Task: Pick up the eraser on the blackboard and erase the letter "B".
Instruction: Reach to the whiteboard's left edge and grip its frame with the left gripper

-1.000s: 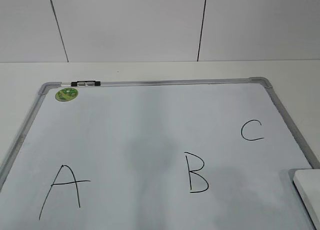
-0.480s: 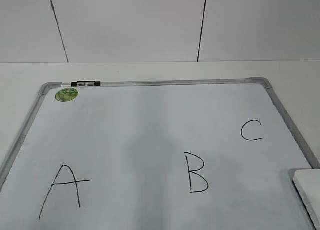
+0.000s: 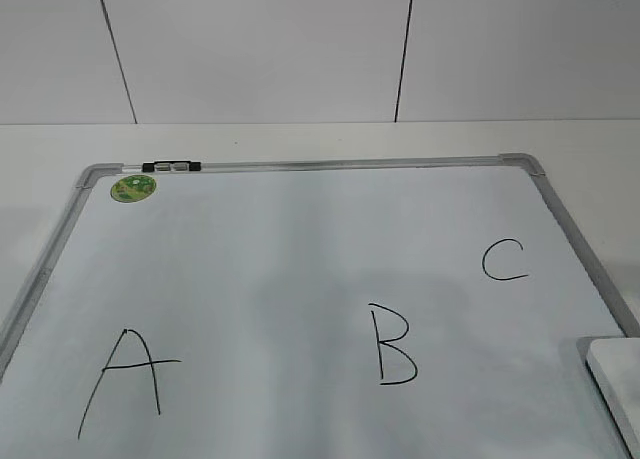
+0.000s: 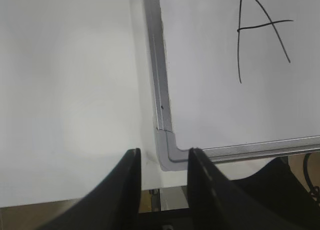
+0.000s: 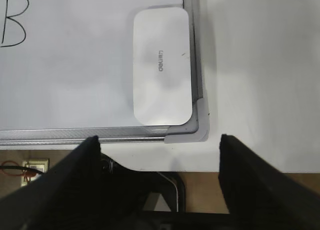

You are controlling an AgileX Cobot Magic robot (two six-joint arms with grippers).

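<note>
Eraser is lying untouched at the blackboard's 4 o'clock corner. Letter "B" is standing whole. Right claw is hanging spread wide; left claw is gaping narrowly, both empty.

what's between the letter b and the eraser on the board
Nothing: in the right wrist view only bare white board separates the letter B from the eraser. The exterior view agrees.

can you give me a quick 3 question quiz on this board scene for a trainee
1. True or false: the eraser lies at the board's near right corner.
2. Which letter sits between A and C?
3. Which gripper has the wider gap: a) left b) right?

Key: 1 true. 2 B. 3 b.
</note>
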